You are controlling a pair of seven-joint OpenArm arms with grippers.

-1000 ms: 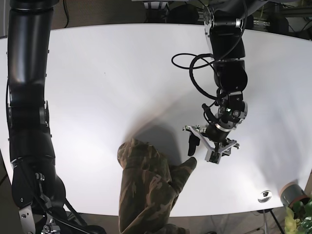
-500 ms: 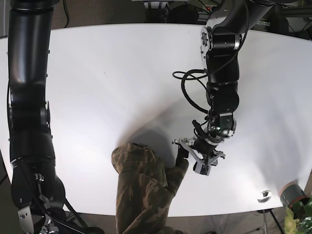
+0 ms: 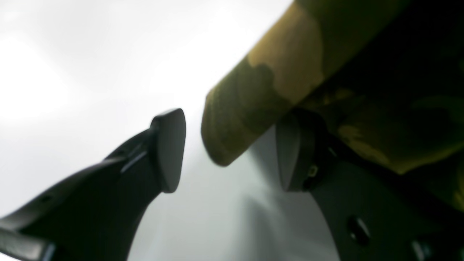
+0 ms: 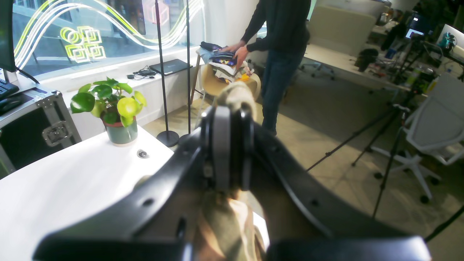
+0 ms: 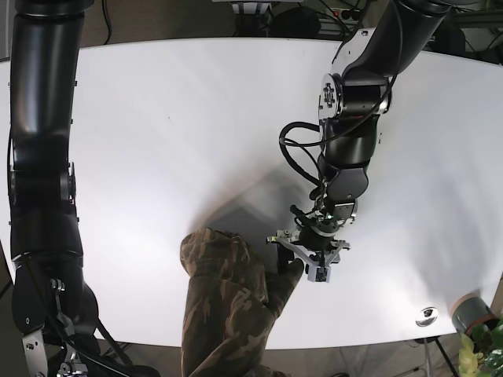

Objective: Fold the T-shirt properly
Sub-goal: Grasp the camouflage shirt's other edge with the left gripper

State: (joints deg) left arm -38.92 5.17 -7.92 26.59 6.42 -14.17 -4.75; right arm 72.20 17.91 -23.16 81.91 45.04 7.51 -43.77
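A camouflage T-shirt (image 5: 224,306) hangs from the raised right end effector, its lower part over the white counter (image 5: 157,141) by the near edge and its upper part out of the base view. We see the left end effector (image 5: 300,259) low over the counter with its two dark fingers (image 3: 168,148) spread apart, and a rolled tip of the shirt, perhaps a sleeve end, pokes into the gap between them without yet being pinched. The right end effector (image 4: 228,145) hangs beyond the near edge, pressed together on a fold of tan-green cloth, as its wrist camera shows.

We judge the shirt light, limp and easily creased: it sags wherever it is unsupported and will drag and bunch rather than slide as one piece. It is not fragile, and the weave should grip well between the pads. The sensible holds are on hems and seams, at a sleeve end or a shoulder, where doubled cloth gives the fingers something firm. A pinch on a single loose layer risks lifting only that layer.

No brand, label or print is legible on the shirt. Beyond the counter, neon squares glow in a window, unreadable as words, near a potted plant (image 4: 110,108) at the counter's corner and a person (image 4: 279,47) sorting clothes on a chair.
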